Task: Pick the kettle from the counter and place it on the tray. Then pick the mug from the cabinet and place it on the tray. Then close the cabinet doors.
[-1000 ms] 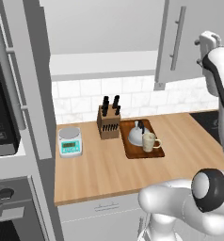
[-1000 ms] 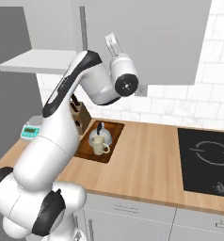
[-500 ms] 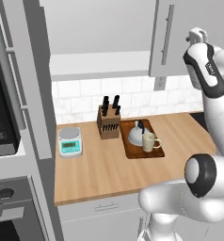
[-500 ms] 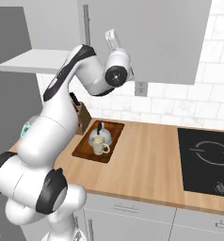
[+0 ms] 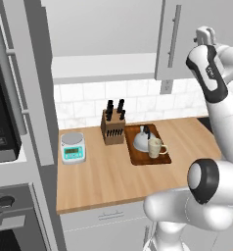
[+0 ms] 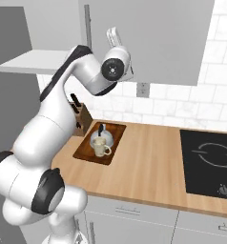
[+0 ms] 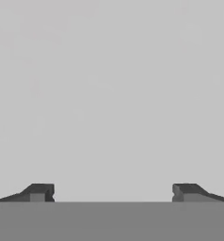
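The gripper point(image 7: 112, 193) has its jaws wide apart with nothing between them; in the hand view its two dark fingertips point(image 7: 38, 192) stand far from each other in front of a plain light-grey face. In the base views the hand is raised high, up against the front of the cabinet door point(image 5: 184, 39), just right of that door's long silver handle point(image 5: 173, 35) in the left base view. In the right base view the gripper point(image 6: 113, 35) points up against the same grey panel, near the handle point(image 6: 87, 24). To the left of this door the cabinet point(image 5: 104, 66) stands open, its pale shelf showing. On the counter point(image 5: 104, 181) the tray point(image 5: 138, 154) lies toward the back edge, near the middle of the wooden top, just right of the knife block point(image 5: 113, 128). The kettle point(image 5: 142, 139) sits on the back part of the tray and the mug point(image 5: 154, 147) stands on the tray at its front right, close beside the kettle or touching it. A scale point(image 5: 72, 148) sits near the counter's left end, apart from the block. In the right base view a black hob point(image 6: 211, 162) lies in the counter's right end, well apart from the tray point(image 6: 87, 152).
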Available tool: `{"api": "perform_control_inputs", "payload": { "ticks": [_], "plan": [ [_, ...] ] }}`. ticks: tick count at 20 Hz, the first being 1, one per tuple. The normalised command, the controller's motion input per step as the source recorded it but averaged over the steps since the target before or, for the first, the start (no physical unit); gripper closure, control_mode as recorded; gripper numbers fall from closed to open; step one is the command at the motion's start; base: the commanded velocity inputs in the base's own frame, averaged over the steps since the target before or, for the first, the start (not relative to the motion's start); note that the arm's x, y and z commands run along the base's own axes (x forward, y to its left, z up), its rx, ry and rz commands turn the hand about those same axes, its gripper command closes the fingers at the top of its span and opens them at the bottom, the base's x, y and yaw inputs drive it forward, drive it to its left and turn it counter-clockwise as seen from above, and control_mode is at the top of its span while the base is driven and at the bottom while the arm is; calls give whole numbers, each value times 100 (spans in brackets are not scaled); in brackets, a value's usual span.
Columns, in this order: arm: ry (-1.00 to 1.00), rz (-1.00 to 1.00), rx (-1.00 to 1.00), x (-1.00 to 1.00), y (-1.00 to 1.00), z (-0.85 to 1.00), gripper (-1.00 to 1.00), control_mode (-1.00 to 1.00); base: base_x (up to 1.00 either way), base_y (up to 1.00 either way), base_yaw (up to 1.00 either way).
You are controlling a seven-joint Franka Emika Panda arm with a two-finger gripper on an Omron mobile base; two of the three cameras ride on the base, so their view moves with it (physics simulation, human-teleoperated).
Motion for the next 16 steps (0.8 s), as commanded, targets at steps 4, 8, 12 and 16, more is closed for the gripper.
{"api": "perform_control_inputs", "payload": {
  "ticks": [4,8,12,16],
  "plan": [
    [0,0,5,23,0,-23,-100,-100,0,0,0],
    [4,0,1,-33,0,4,-100,-100,0,0,0],
    [13,0,-8,-96,0,12,-100,-100,0,0,0],
    [26,0,-18,-93,4,0,-100,-100,0,0,0]
  ]
}}
